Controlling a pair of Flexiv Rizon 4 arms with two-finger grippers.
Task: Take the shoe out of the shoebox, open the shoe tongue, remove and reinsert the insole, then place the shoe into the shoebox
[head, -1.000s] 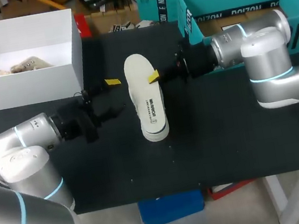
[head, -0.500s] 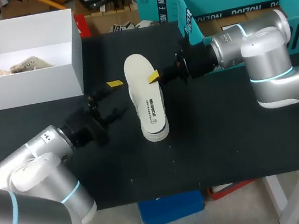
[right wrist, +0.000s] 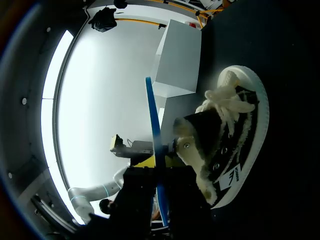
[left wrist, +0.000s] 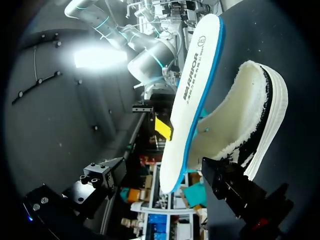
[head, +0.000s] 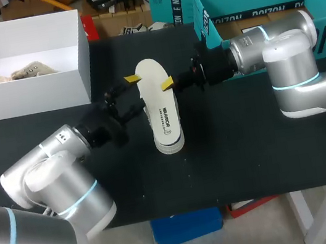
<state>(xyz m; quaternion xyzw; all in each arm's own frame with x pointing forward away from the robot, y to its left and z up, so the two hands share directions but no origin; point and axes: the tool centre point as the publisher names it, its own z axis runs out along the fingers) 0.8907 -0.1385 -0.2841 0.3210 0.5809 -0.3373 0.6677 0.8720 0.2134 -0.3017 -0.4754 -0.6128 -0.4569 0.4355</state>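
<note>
Head view: your right gripper [head: 168, 85] pinches insole [head: 159, 107]; left gripper [head: 133, 94], fingers spread, just beside insole's opposite edge, crosswise to its length.

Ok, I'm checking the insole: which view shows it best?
Left wrist view: the insole shows its broad face, beside the shoe. Right wrist: only its blue edge; head: merged with the shoe.
</note>
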